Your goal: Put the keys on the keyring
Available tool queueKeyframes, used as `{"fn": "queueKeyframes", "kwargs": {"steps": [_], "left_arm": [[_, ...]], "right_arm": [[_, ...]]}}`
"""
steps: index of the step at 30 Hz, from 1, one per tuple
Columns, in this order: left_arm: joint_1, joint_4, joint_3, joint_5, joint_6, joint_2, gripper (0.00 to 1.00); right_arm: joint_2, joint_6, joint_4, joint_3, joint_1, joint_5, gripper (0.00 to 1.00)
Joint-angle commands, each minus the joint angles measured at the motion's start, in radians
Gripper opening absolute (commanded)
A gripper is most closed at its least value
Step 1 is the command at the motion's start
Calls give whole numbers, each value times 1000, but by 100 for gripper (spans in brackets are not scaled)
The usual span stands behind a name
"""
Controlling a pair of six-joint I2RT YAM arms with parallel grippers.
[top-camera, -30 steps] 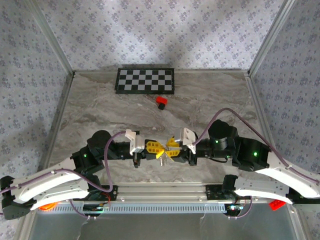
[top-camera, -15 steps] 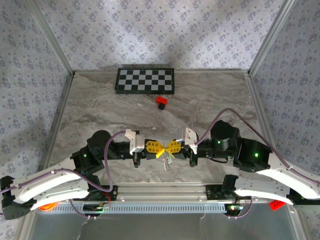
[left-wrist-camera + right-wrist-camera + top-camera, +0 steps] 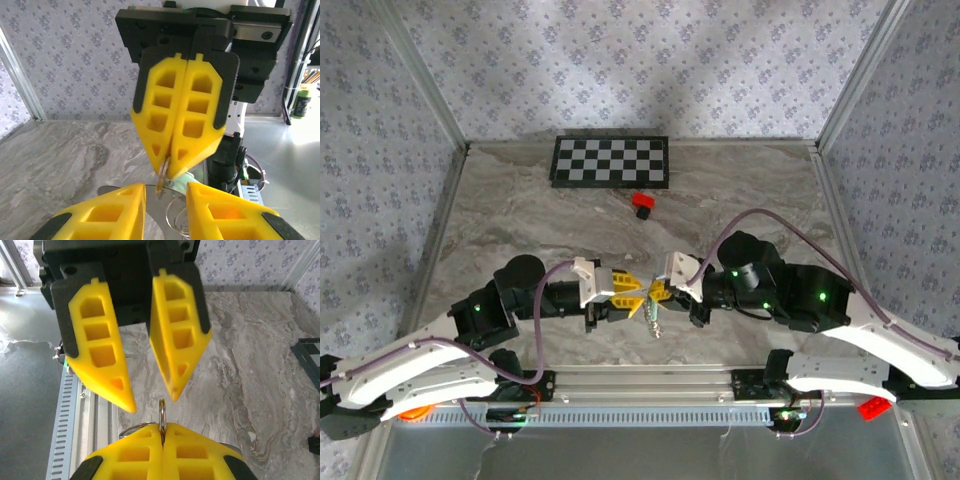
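Observation:
My right gripper [image 3: 653,293] [image 3: 161,428] is shut on the edge of the keyring [image 3: 161,410], a thin silvery wire loop that stands up between its yellow fingertips. More wire loops of the keyring [image 3: 181,221] and the key's pale green head [image 3: 190,179] hang just under the right gripper [image 3: 168,171] in the left wrist view. Facing it tip to tip, my left gripper [image 3: 636,292] [image 3: 166,190] is open, its fingers either side of the hanging key without pinching it. The bundle [image 3: 654,322] dangles above the table between both grippers.
A small red block [image 3: 642,203] lies on the marble table [image 3: 520,220], in front of a checkerboard [image 3: 611,161] at the back. A metal rail [image 3: 650,384] runs along the near edge. Patterned walls [image 3: 380,150] close in the sides.
The right gripper has shut on the keyring. The left gripper, shut half a second ago, has opened. The key bundle now hangs from the right gripper.

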Motion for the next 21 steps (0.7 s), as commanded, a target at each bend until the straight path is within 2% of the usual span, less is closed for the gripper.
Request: {"fn": "queueKeyframes", "kwargs": {"steps": [1,21], "left_arm": [[-3,-85,48,-32,49,5,27],[-3,-59,43,-18,47,31,26]], "right_arm": [[19,-62,-88,61,23,25,0],[56,-65,-106,86,45,80,0]]}}
